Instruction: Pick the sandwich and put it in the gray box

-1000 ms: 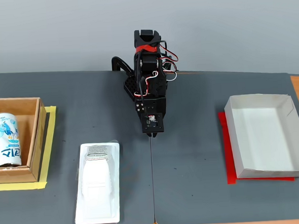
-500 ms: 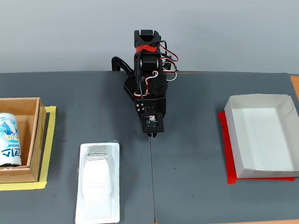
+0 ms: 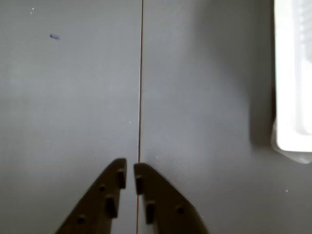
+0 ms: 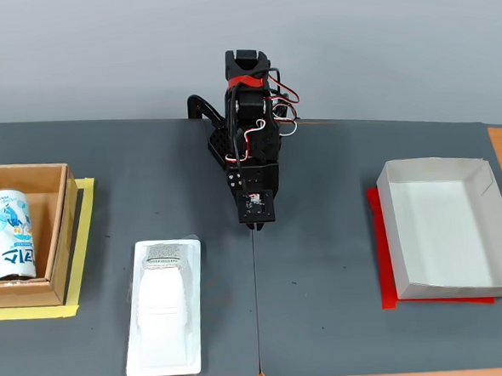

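While nothing is gripped yet, hanging with claw (image 3: 130,176) nearly closed and empty above the bench (image 4: 324,260) seam; long white plastic sandwich packet (image 4: 164,307) lying near-left, shallow pale grey paper tray (image 4: 450,229) waiting empty at right.

The sandwich (image 4: 164,307) is a long flat white plastic packet with a raised moulded middle and a small grey printed label at its far end. It lies flat on the dark counter (image 4: 324,260), lengthwise front to back, left of the counter's centre seam in the fixed view; in the wrist view its white edge (image 3: 294,78) shows at the right. The box (image 4: 449,227) is a shallow, pale grey-white paper tray with low upright walls, empty and open upward. It sits well apart from the sandwich, right of the seam, over a red patch.
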